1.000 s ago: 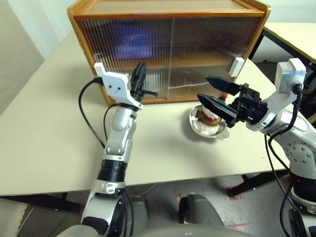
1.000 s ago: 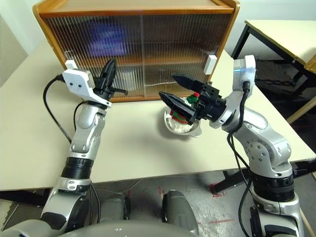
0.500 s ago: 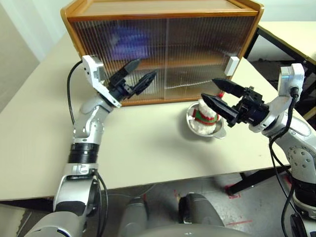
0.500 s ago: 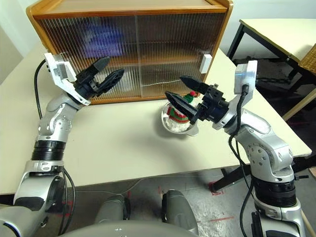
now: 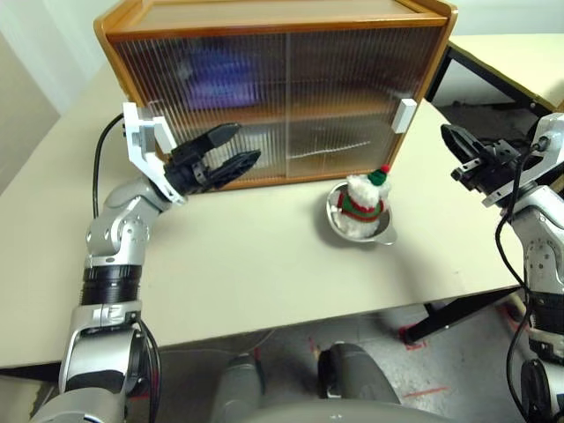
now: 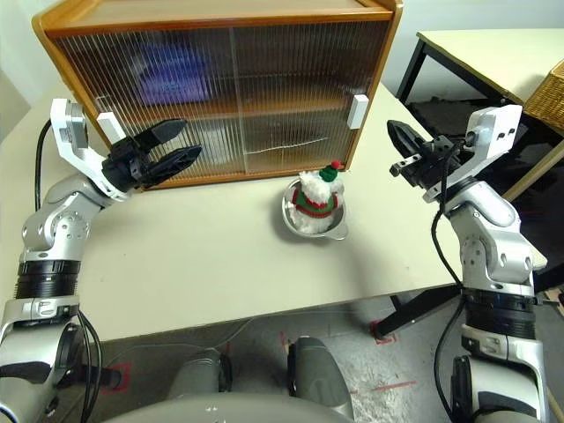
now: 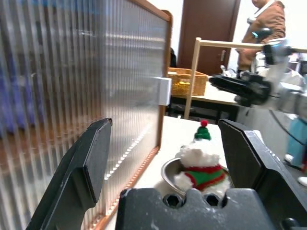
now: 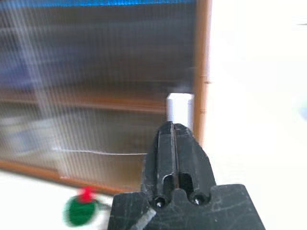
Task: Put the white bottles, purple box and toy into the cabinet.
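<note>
The left gripper is hovering just in front of the cabinet's lower left corner, its two black fingers spread wide apart and holding nothing. It is pointing across the ribbed sliding doors toward the robot's right.

The right gripper is hanging in the air off the cabinet's right end, its fingers pressed tightly together with nothing between them. It is aiming toward the white handle on the right door, near it but apart from it.

Between the two arms, the toy, a white plush bear in a red and green striped sweater and hat, is sitting upright in a shiny steel bowl. The bowl is resting on the tabletop just in front of the cabinet's right door.

Both doors are standing closed. Behind the left door, on the upper shelf, a purple shape is showing through the ribbed panel; it is too blurred to tell more. In the left wrist view, a person in a brown jacket is standing in the background beside another table with a basket on it.
</note>
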